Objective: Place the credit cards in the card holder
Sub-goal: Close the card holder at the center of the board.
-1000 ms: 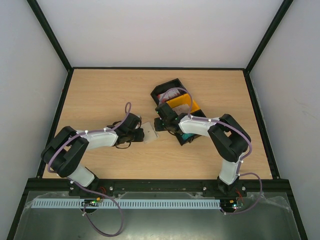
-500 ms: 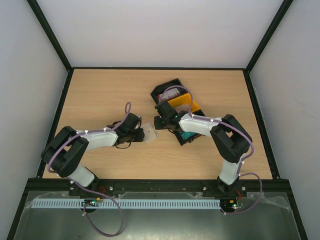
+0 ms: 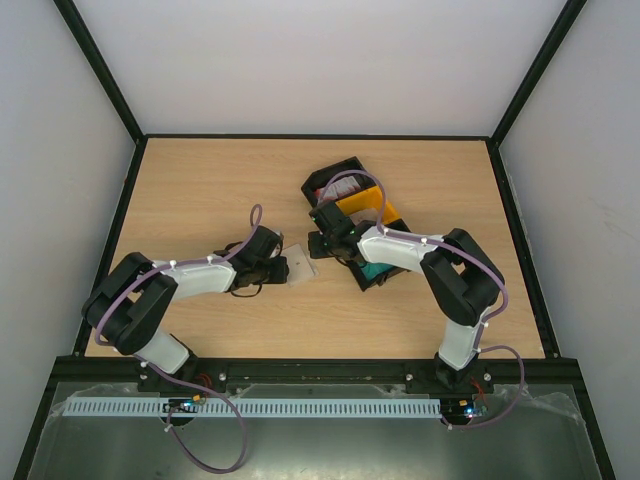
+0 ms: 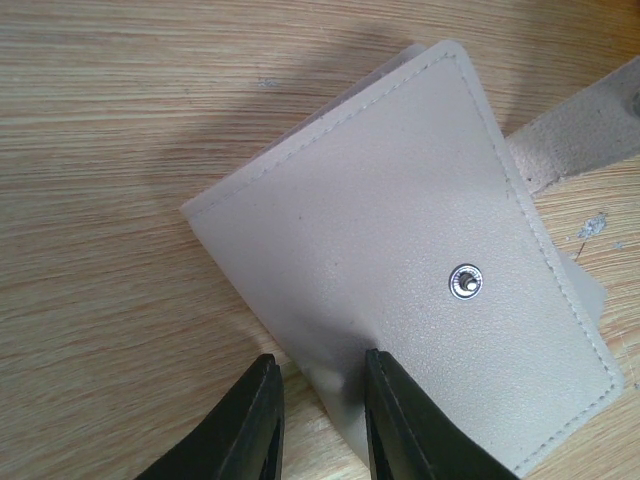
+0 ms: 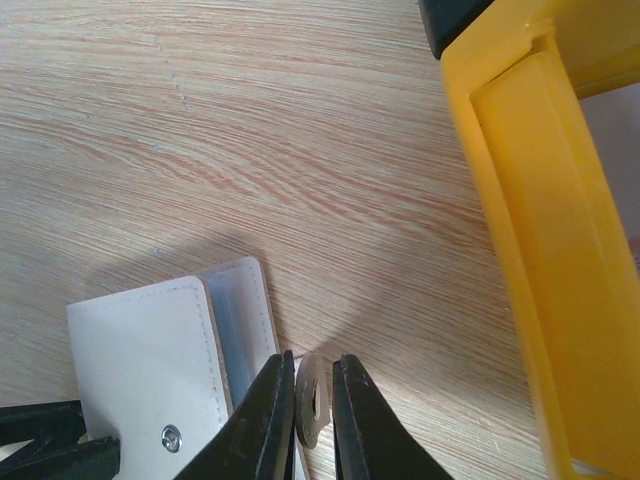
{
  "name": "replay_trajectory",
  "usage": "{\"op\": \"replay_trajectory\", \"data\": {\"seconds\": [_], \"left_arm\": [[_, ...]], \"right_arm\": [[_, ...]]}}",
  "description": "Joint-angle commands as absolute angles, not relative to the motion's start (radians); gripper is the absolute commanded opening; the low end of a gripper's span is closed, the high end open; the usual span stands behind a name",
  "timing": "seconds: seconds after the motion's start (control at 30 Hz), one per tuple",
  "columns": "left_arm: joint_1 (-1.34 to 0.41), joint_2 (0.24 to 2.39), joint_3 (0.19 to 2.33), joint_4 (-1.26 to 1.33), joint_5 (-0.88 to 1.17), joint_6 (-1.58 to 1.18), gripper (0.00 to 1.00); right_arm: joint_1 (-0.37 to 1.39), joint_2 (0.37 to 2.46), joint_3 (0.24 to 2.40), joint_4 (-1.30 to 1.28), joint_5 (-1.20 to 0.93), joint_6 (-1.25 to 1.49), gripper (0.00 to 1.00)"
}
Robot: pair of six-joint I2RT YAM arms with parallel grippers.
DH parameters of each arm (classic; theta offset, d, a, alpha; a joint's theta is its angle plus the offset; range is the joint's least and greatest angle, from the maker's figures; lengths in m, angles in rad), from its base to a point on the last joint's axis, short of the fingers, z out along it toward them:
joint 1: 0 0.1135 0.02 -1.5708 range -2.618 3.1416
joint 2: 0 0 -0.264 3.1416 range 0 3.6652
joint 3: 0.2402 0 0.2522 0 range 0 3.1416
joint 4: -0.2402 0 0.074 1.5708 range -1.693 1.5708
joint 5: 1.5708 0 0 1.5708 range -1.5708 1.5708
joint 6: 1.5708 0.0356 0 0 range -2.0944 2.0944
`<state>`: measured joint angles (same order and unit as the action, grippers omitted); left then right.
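- The right gripper (image 5: 313, 372) has hardly moved; the left arm has stayed where it was.
- The small flat beige card holder (image 3: 298, 265) lies on the light wooden table (image 3: 200, 190), close to the middle and a bit nearer the near edge.
- The left gripper (image 4: 318, 372) is partly open, and its two black fingers sit around the edge of the card holder.
- A little round metal stud (image 4: 464, 281) shows on the holder's top face.
- The right gripper is almost closed, and it is closing on the thin beige strap (image 5: 310, 400) that hangs off the holder.
- The holder is open a crack beside the strap, and a grey-blue inside (image 5: 235, 330) shows.
- The black-and-yellow plastic tray (image 3: 392, 213) sits just to the right of the holder, toward the far edge.
- The thin plastic credit cards are in the tray: a red-and-white one (image 3: 343, 188) in the far part, and a teal one (image 3: 373, 272) in the near part.
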<state>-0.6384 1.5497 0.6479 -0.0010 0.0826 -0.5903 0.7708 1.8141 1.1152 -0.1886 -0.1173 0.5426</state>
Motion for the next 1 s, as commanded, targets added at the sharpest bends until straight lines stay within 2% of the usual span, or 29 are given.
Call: {"op": "replay_trajectory", "data": {"seconds": [0.0,0.2,0.27,0.5,0.97], "left_arm": [[-0.640,1.566,0.615,-0.097,0.115,-0.589,0.25],[-0.640,1.561,0.614,-0.097,0.114,-0.592,0.25],[-0.640,1.554,0.611,-0.094,0.114,-0.599,0.27],[-0.638,1.497,0.586,-0.033,0.120,-0.674,0.48],[-0.628,1.453,0.523,0.100,0.075,-0.823,0.43]], "right_arm": [[0.775,1.807,1.137,-0.205,-0.104,0.545,0.11],[0.774,1.811,1.132,-0.199,-0.133,0.539,0.02],[0.775,1.813,1.125,-0.192,-0.162,0.535,0.02],[0.774,1.787,1.073,-0.125,-0.306,0.498,0.02],[0.774,1.782,1.004,-0.031,-0.416,0.449,0.02]]}}
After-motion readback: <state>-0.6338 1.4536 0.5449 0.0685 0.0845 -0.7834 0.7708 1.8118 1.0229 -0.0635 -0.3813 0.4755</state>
